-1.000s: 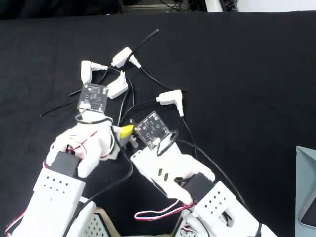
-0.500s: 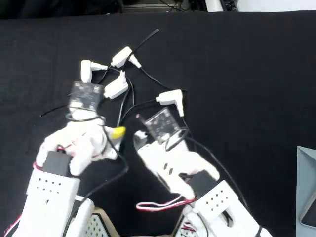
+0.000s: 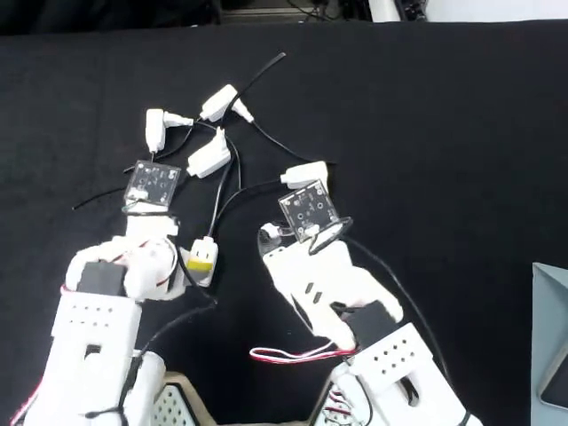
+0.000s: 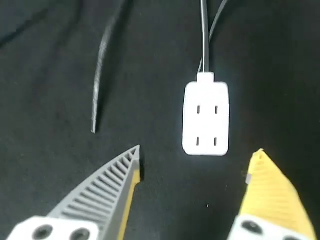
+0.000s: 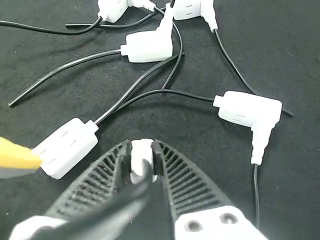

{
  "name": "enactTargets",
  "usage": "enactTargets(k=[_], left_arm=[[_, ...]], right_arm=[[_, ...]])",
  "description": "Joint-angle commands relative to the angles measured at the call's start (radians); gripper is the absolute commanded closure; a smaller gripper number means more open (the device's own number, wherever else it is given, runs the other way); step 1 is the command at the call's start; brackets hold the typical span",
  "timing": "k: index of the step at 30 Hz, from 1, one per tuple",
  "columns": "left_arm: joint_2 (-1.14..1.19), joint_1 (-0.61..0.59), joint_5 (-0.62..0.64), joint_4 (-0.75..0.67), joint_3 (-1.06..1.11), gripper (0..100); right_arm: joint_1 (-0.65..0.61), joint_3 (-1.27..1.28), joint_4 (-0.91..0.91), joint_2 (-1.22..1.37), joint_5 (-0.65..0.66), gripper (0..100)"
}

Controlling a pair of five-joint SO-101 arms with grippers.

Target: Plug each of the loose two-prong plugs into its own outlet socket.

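A white outlet socket [image 4: 206,119] with slots facing up lies flat on the black cloth, its black cable running away from me. My left gripper [image 4: 197,151] hangs open just short of it, grey finger on one side and yellow finger [image 4: 267,192] on the other. In the high view the socket [image 3: 205,246] lies between the two arms, by the left gripper [image 3: 192,263]. My right gripper [image 5: 142,150] is shut on a small white plug [image 5: 141,159] with a black cable, held close to the socket [image 5: 65,147]. From above, the right gripper [image 3: 271,238] sits right of the socket.
Several more white plugs lie beyond the grippers with tangled black cables: an angled plug [image 3: 306,175], another [image 3: 210,155], and two farther back [image 3: 155,124] [image 3: 222,102]. A grey object [image 3: 550,337] stands at the table's right edge. Bare black cloth spreads to the right.
The two grippers, close together a second ago, have drawn apart: the left arm pulled back to the left, the right gripper swung right. The socket now lies uncovered on the cloth.
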Motion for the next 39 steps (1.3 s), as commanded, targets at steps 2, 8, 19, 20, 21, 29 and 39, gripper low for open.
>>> enactTargets(k=[2, 8, 19, 20, 21, 29, 39], left_arm=[[0.278, -0.007, -0.02, -0.009, -0.163, 66], [0.585, 0.071, -0.014, -0.041, -0.314, 67], [0.922, 0.168, -0.19, -0.184, -0.42, 83], [0.922, 0.183, -0.224, -0.184, -0.42, 84], [0.922, 0.202, -0.256, -0.186, -0.423, 85], [0.922, 0.245, -0.308, -0.186, -0.515, 85], [0.824, 0.226, -0.288, -0.089, -0.524, 71]], right_arm=[[0.014, -0.015, -0.012, -0.01, 0.002, 98.6], [0.014, -0.012, -0.012, -0.01, 0.002, 98.6], [0.014, -0.008, -0.012, -0.01, 0.002, 98.6], [0.014, -0.008, -0.012, -0.01, 0.002, 98.6], [0.014, -0.008, -0.011, -0.01, 0.002, 98.6], [0.015, -0.008, -0.011, -0.01, 0.002, 98.6], [0.015, 0.001, -0.011, -0.013, 0.002, 98.6]])
